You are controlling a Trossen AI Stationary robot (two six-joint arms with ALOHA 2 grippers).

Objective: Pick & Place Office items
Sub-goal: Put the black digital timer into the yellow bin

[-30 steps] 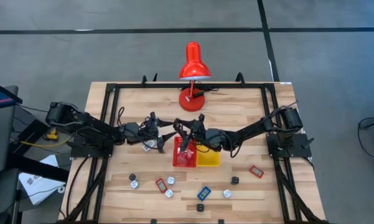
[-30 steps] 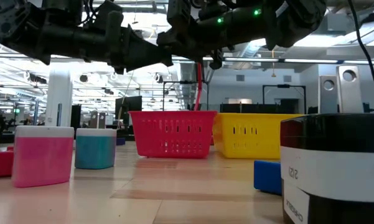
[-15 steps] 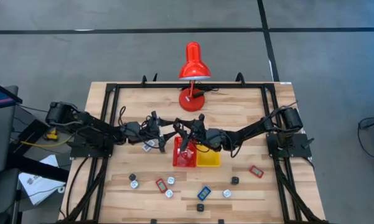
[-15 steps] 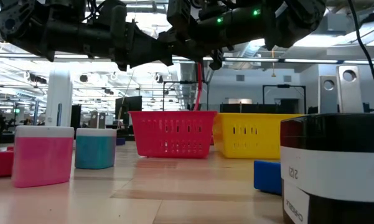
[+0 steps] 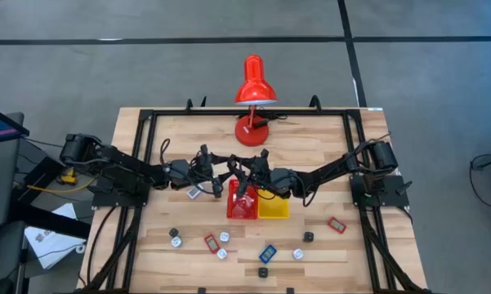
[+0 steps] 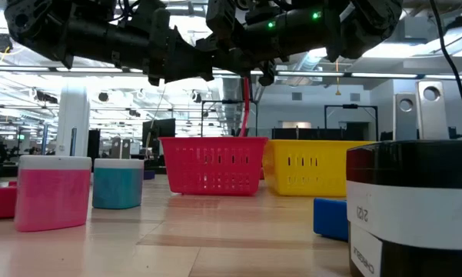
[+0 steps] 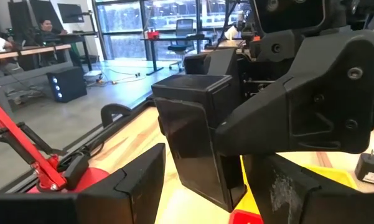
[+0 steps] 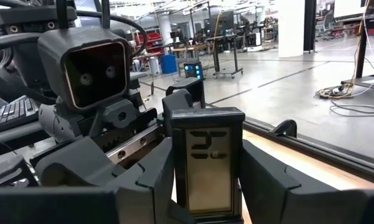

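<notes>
A black rectangular office item (image 8: pixel 205 140) with a pale face stands upright in my right gripper (image 8: pixel 205 190), which is shut on it. They hang above the red tray (image 5: pixel 243 204). In the left wrist view the same item (image 7: pixel 196 134) shows as a dark block. My left gripper (image 7: pixel 205 183) is open and faces the right one at the same height, one finger on each side of the block. In the high view the two grippers meet nose to nose, left (image 5: pixel 222 171) and right (image 5: pixel 245 172). Other small office items lie on the near half of the table. My right gripper pinches the black item's two long sides (image 8: pixel 173 177) between its two fingers, low on the item. The fingers come level from the table's right. The item stands upright beyond them, clear of the tray. Whether my left gripper's fingers (image 7: pixel 143 180) touch the item, I cannot tell.
A yellow tray (image 5: pixel 274 207) adjoins the red one. A red desk lamp (image 5: pixel 253 91) stands at the far edge. Loose items lie near: red (image 5: pixel 212 242), blue (image 5: pixel 267 253), red (image 5: pixel 336 224), white (image 5: pixel 194 193). Pink (image 6: pixel 52 192) and teal (image 6: pixel 117 183) cylinders stand close to the low camera.
My left gripper has crept a little toward the table's right and slightly up, closing in on the right gripper and the black item. The right gripper and the item have kept still.
</notes>
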